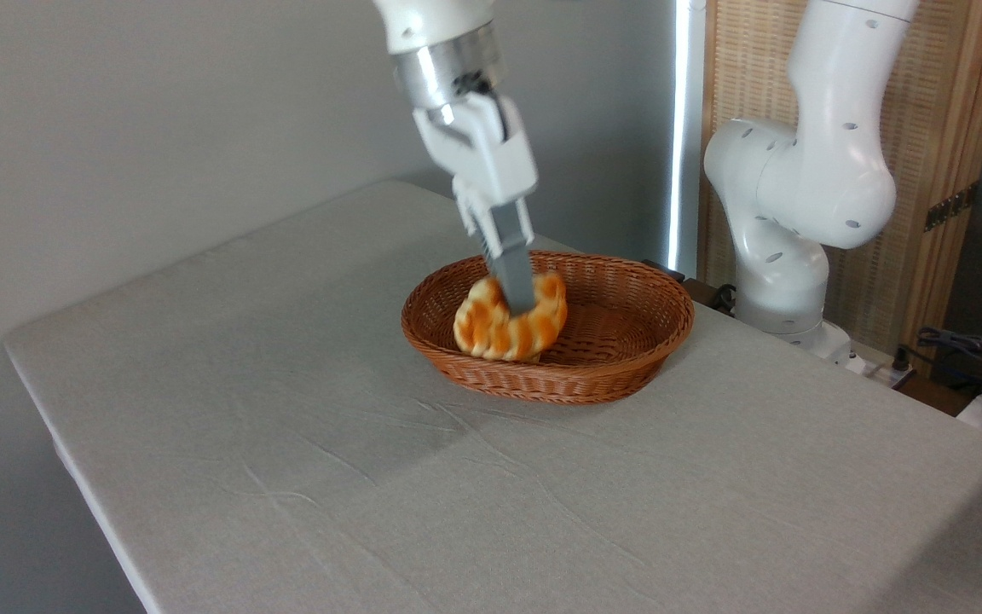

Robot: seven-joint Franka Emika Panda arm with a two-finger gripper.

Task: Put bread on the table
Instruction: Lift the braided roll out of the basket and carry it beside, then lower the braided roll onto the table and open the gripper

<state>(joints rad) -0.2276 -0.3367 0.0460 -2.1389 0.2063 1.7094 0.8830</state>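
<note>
**One fixed camera, placed high off a table corner**

The scene is covered by a single view. The table (pixel 303 477) is seen from above and at a slant, its top running from 5 o'clock up toward 11 o'clock. The near edge is cut off at the bottom of the frame. A wicker basket (pixel 619 367) is framed just right of centre at middling range. The arm's base (pixel 785 290) is seen at 2 o'clock, a grey wall (pixel 116 128) at 10 o'clock.
</note>
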